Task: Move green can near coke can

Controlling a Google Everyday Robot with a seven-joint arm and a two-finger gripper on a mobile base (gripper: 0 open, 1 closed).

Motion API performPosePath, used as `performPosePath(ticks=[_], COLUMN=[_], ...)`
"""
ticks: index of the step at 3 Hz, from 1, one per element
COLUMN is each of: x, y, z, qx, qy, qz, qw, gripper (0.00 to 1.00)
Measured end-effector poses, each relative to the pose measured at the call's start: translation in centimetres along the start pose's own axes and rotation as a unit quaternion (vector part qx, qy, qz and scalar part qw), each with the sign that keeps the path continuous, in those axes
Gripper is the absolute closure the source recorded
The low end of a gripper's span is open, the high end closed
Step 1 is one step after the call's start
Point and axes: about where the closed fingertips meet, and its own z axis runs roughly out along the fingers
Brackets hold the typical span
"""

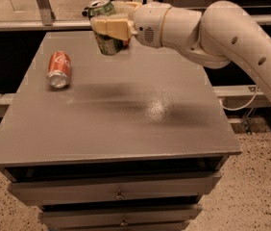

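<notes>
Green can [108,45] hangs in the air over the far part of the tabletop [140,119], a little left of the middle, clear of the surface. It is tilted, with its silver top leaning toward the far left. The gripper [111,24] is at the same spot, at the end of the white arm [212,28] that reaches in from the right. Its jaws are clenched across the middle of the can's body, one tan pad covering much of the label on the near side.

The coke can [59,69] lies on its side on the left of the tabletop, its silver end facing the near edge. It is apart from the green can, to the left and nearer.

As for handling, a drink can of this kind is likely light and thin-walled, stiff enough for a firm hold yet easy to dent if squeezed hard. Whether it is full or empty cannot be told. The shiny metal looks smooth, so it could slip or swivel between the pads, all the more while tilted. The present hold around the mid-body seems the right place, where the wall is straight and the weight is balanced. Set down on its side it would probably roll, so standing it on its flat end beside the coke can looks safer.
</notes>
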Motion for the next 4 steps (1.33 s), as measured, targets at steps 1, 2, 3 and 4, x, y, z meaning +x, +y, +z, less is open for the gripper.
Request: performPosePath(ticks=[1,2,3,4], x=[1.9,2.9,5.0,6.7], y=[1.3,2.5,2.9,3.1], z=[2.7,4.9,6.5,7.0], qx=[-0.014,-0.029,-0.037,-0.047], qy=[-0.006,-0.012,0.001,0.01], qz=[-0.019,-0.034,-0.052,-0.057], qw=[0.9997,0.9989,0.998,0.9972], gripper=[1.0,1.0,1.0,1.0])
